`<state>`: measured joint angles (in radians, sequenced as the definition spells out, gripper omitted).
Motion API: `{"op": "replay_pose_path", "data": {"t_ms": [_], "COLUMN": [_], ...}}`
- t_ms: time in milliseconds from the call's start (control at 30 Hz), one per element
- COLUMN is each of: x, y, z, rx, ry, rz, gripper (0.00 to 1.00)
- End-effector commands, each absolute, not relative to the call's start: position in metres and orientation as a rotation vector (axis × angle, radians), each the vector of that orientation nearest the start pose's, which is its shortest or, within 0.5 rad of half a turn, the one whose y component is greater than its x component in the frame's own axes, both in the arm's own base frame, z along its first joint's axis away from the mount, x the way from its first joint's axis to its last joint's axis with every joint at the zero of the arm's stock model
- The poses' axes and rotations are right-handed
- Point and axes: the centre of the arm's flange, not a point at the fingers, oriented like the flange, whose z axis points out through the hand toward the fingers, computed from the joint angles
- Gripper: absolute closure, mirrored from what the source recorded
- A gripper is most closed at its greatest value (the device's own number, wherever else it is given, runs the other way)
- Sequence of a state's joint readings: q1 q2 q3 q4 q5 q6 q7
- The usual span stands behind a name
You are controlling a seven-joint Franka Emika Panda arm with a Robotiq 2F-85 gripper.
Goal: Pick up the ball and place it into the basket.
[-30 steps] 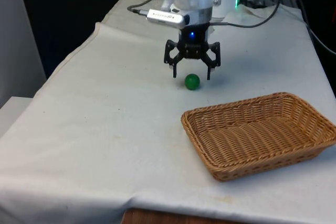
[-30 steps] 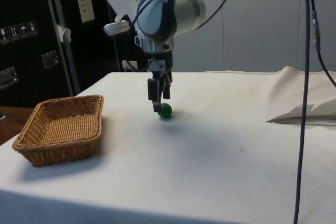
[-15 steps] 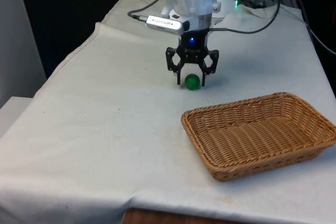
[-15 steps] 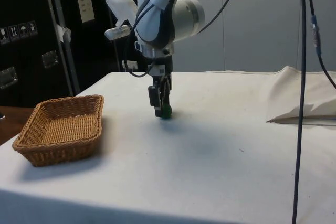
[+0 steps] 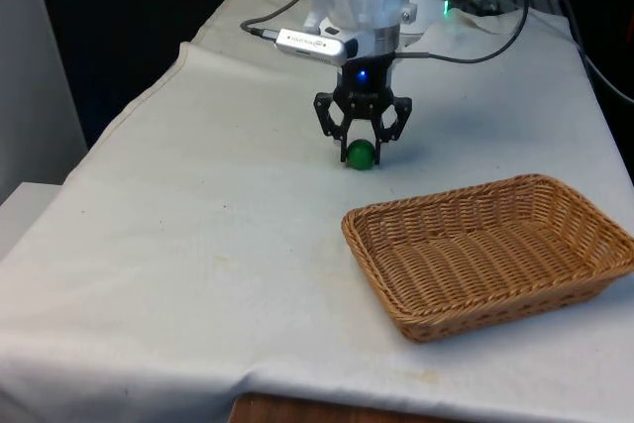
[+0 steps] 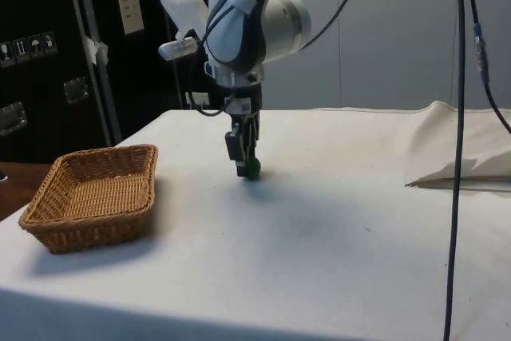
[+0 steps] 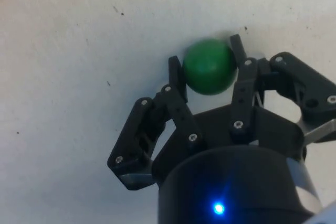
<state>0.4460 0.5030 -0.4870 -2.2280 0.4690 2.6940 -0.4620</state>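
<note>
Your hand is down at the surface, its two black fingers drawn in against either side of the green ball. In the wrist view the fingertips press on the ball from both sides, so the hand has hold of it. You can see the ball low at the white cloth in the side view, tucked between the fingers; whether it touches the cloth, you cannot tell. The wicker basket sits well apart from it, nearer the front camera and toward the front view's right. In the side view the basket stands near the surface's edge.
</note>
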Motion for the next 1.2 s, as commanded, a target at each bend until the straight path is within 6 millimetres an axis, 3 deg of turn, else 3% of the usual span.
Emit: {"op": "replay_pose_path", "data": {"t_ms": [0,200,1167], "x": [0.544,0.548,0.553], "y": [-0.045,-0.035,0.023], "z": [0.18,0.193,0.295], "rx": [-3.176,-3.161,-3.13], "ry": [-0.09,-0.096,-0.097], "rz": [-0.09,-0.123,-0.201], "gripper": [1.0,1.0,1.0]}}
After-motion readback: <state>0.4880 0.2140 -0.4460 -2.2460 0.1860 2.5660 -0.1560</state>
